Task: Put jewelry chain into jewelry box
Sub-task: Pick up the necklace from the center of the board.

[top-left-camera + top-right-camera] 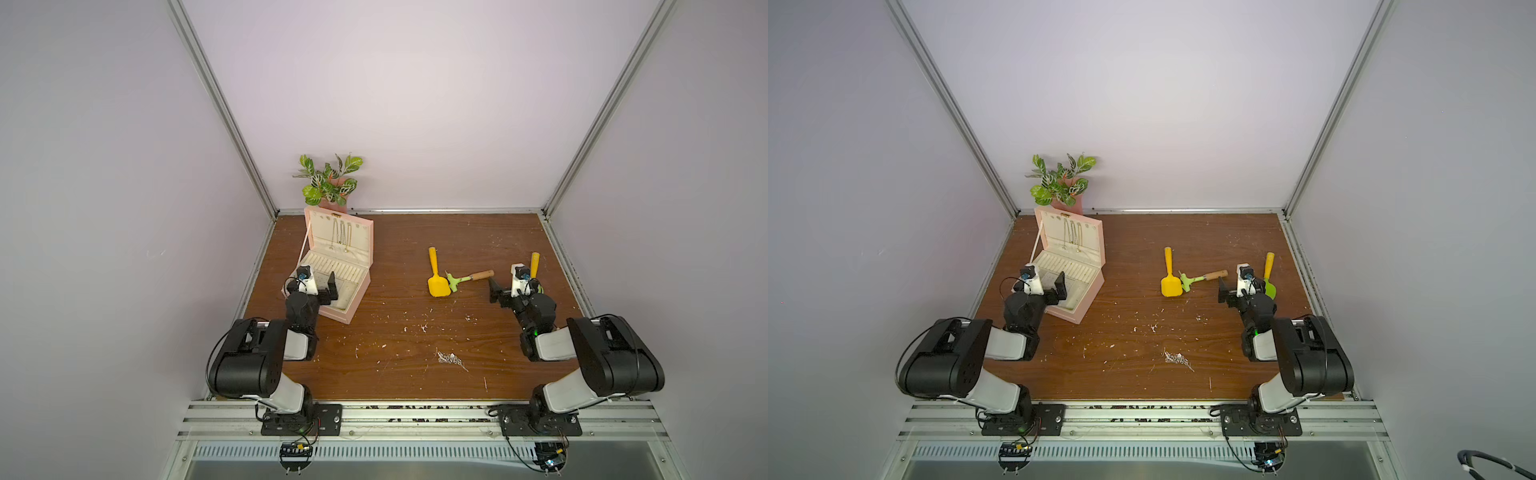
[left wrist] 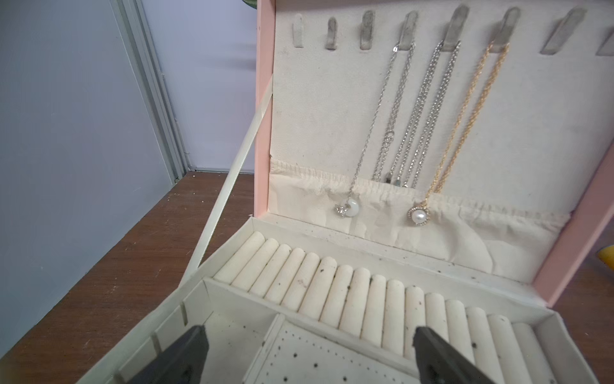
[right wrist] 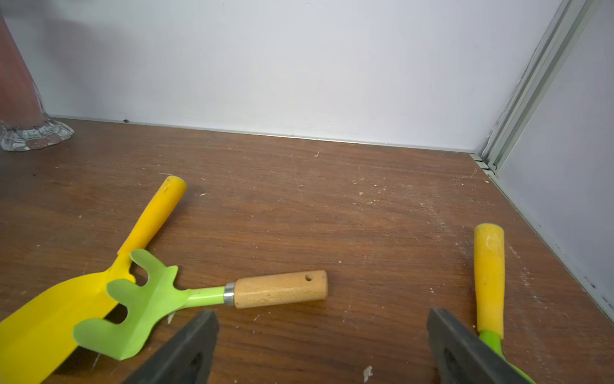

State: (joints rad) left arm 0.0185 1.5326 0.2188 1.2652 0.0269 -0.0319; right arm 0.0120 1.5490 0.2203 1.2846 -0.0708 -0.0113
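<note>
Jewelry chain (image 1: 451, 358) lies on scuffed brown tabletop (image 1: 415, 249) enclosed by pale walls (image 1: 415, 104).

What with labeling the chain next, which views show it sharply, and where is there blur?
Both top views: chain small and soft, a pale glinting heap. Left wrist view: box lining crisp, pincer tips soft, no chain. Right wrist view: vase smeared at the frame edge, no chain.

The jewelry chain (image 1: 450, 358) is too small to show links; the vase (image 3: 16, 93) is cut off.
</note>
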